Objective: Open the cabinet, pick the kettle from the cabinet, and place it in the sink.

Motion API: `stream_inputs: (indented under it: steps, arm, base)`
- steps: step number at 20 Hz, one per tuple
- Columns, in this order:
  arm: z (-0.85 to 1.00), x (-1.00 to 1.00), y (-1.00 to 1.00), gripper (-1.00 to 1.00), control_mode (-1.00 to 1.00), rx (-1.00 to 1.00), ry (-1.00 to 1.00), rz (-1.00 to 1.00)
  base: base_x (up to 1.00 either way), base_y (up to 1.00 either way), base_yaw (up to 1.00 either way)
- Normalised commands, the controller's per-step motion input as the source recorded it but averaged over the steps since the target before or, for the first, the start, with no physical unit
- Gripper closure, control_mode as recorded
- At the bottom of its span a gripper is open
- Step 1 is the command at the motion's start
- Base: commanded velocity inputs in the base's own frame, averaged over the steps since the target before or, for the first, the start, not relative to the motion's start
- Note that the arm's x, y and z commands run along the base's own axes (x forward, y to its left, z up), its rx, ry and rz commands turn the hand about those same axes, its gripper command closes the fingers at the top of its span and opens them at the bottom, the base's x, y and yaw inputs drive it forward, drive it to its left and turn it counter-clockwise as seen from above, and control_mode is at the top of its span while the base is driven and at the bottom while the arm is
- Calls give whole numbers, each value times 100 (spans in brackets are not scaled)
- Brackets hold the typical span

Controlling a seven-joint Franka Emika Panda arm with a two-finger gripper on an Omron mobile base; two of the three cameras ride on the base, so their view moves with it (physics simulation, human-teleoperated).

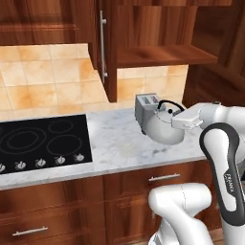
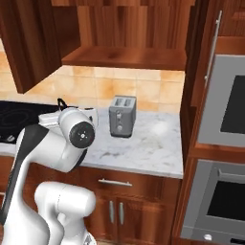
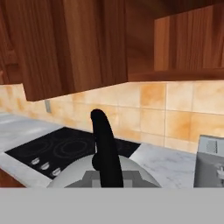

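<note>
Silver kettle [image 1: 161,128] hanging in the air at centre right of the left base view, above the white marble counter [image 1: 115,143], just in front of the grey toaster [image 1: 145,109]. Gripper [image 1: 173,119] clamped shut on its black arched handle [image 3: 105,148]. Cabinet [image 1: 143,33] open at the top, door [image 1: 108,52] swung out, bare shelf [image 2: 127,57] inside. Black cooktop [image 1: 43,141] at left, well apart from the kettle. Wide free counter between them.

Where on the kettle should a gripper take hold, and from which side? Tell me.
The black arched handle over the top of the kettle: a thin bar two fingers can close across, coming from the side, as the gripper does now, shut on it in front of the toaster.
</note>
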Motion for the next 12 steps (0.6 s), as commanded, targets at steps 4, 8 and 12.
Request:
stream_inputs:
  steps: [4, 8, 12]
  arm:
    - [0, 0, 0, 100, 100, 0, 0, 0]
    - [0, 0, 0, 100, 100, 0, 0, 0]
    - [0, 0, 0, 100, 100, 0, 0, 0]
  base:
    - [-56, 0, 4]
    - [-41, 6, 46]
    - [-25, 1, 73]
